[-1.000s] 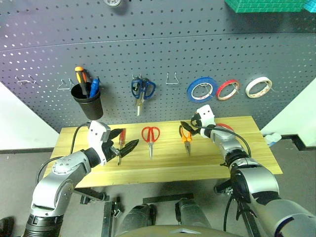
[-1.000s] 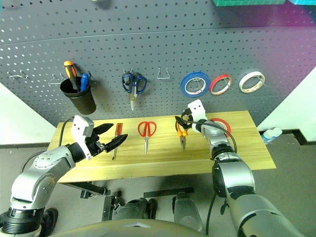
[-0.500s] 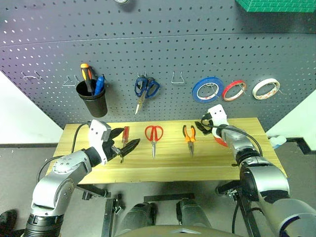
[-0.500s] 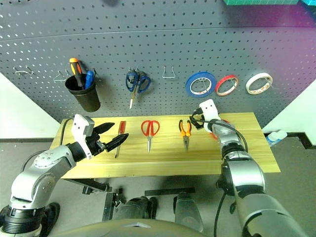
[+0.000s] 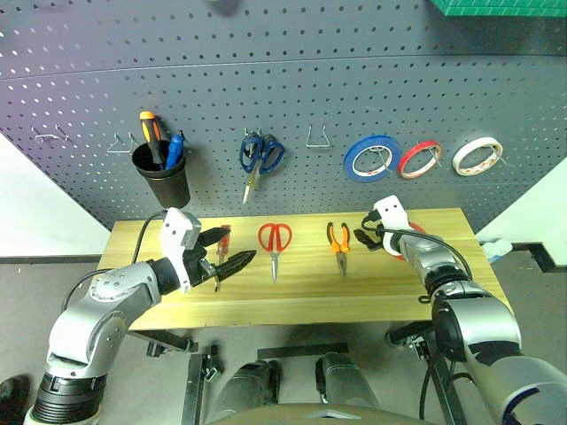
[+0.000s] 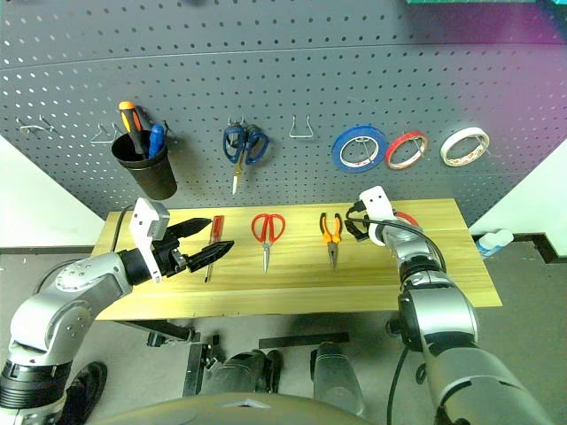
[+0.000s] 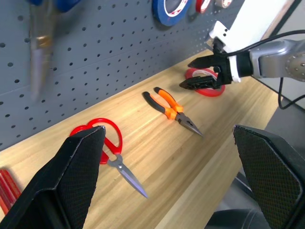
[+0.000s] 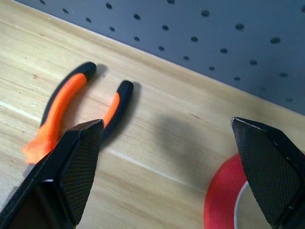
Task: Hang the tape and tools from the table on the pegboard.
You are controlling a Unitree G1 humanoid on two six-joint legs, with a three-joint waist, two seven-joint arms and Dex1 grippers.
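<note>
Tape roll [image 5: 409,241], the red one, lies flat on the table [image 5: 301,297], partly under our right gripper. Going left to right: our left gripper [image 5: 226,252] hovers with fingers spread and empty, the red-handled screwdriver [image 5: 222,243] just behind them. The red scissors [image 5: 273,243] and pliers [image 5: 339,244] lie between the two grippers. Our right gripper [image 7: 202,71], fingers wide apart and empty, has swung off the pliers toward the tape, which now sits just past its fingertips. We judge the tape is the first pick; nothing has left the table for the pegboard [image 5: 266,80] yet.
</note>
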